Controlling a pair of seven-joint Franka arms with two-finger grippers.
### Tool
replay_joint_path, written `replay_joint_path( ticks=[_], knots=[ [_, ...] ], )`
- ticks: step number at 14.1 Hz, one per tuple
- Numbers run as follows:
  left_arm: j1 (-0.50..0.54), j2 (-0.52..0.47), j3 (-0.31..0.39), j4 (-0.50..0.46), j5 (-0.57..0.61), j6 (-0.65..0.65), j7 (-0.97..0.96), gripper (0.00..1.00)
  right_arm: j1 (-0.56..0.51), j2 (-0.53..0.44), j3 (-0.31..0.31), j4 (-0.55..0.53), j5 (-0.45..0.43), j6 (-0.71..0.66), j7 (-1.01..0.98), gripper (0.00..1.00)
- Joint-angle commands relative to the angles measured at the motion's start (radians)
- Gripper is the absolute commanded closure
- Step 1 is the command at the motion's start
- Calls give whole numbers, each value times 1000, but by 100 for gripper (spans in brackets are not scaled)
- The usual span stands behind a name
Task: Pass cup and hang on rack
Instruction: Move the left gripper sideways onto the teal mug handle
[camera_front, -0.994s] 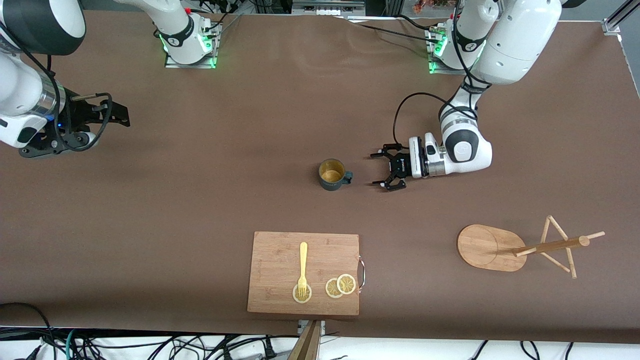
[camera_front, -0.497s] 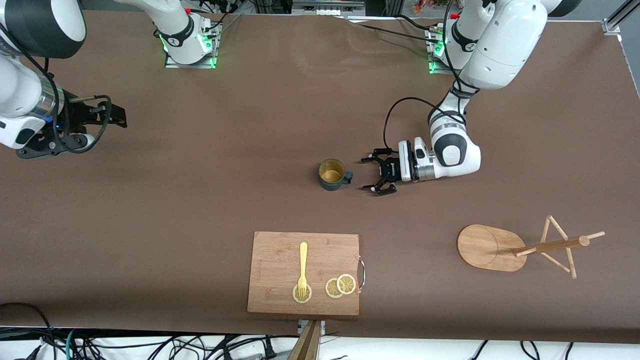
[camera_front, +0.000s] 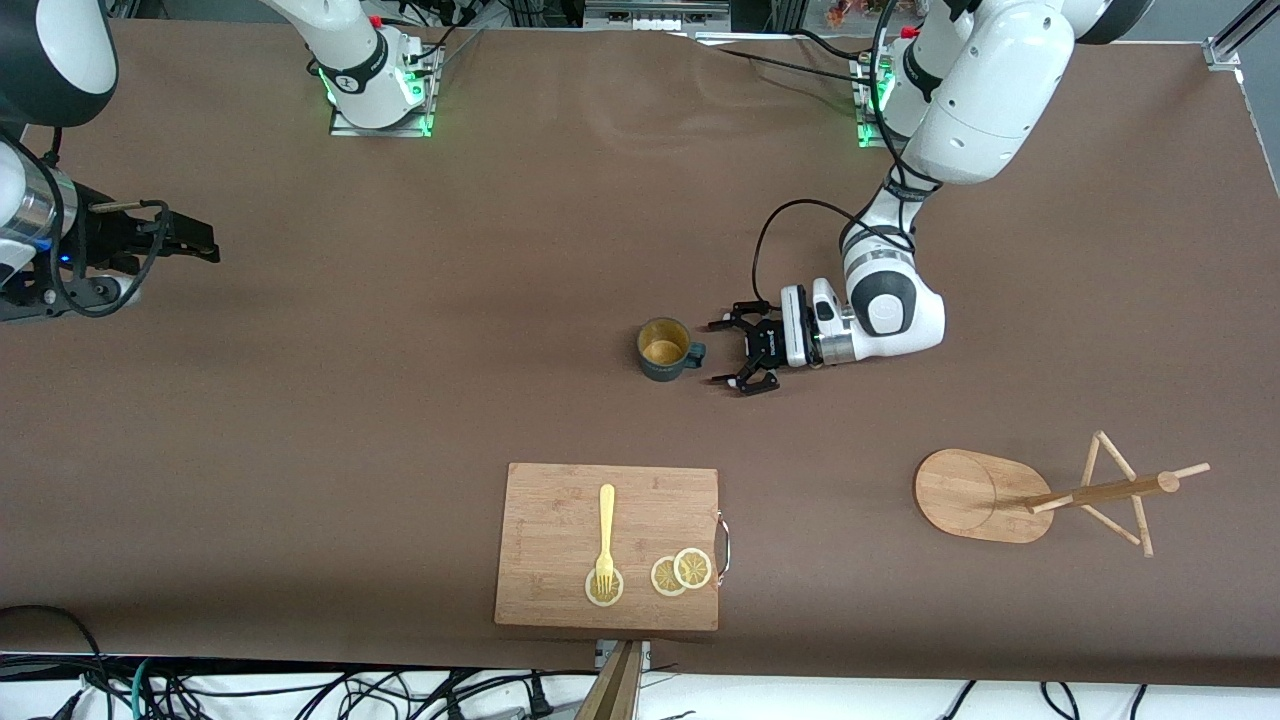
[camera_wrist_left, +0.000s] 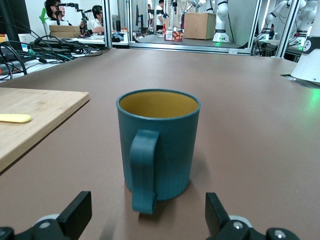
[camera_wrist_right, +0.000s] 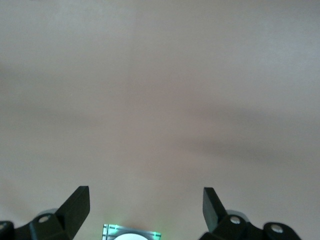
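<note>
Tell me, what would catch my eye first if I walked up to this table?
Probably the left gripper, low over the table with its fingers spread, right beside the handle of a small teal cup standing upright mid-table. Then the wooden rack, nearer the front camera at the left arm's end. The right gripper waits, open, over the right arm's end.

The left arm reaches down from its base, elbow high and forearm bent so the white wrist lies level, low over the desk. Its black two-finger end effector (camera_front: 738, 353) points sideways toward the right arm's end, its fingers (camera_wrist_left: 75, 214) spread wide with nothing between them. The right arm waits at its own end of the desk, its black end effector (camera_front: 195, 238) raised, pointing down and likewise spread wide, holding nothing.
</note>
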Motion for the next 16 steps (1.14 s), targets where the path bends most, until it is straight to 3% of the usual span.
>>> replay_joint_path(
  ticks=[1, 3, 8, 9, 11, 13, 16],
  knots=[
    [-27, 28, -2, 38, -52, 39, 46, 0, -153, -107, 179, -129, -23, 108, 83, 0],
    [-29, 28, -13, 39, -60, 56, 46, 0, -203, -149, 223, -175, -23, 130, 79, 0],
    [-47, 31, -15, 39, -75, 57, 46, 3, -223, -169, 197, -120, -8, 121, 82, 0],
    [-49, 31, -15, 39, -76, 57, 44, 8, -220, -165, 191, -109, -8, 98, 85, 0],
    [-49, 31, -24, 39, -77, 57, 44, 27, -188, -148, 141, -92, 10, 73, 153, 0],
    [-50, 31, -24, 38, -75, 60, 46, 60, -160, -106, 110, -25, 37, 23, 166, 0],
    [-49, 33, -22, 36, -70, 62, 46, 68, -132, -105, 109, -14, 14, 20, 172, 0]
  ],
)
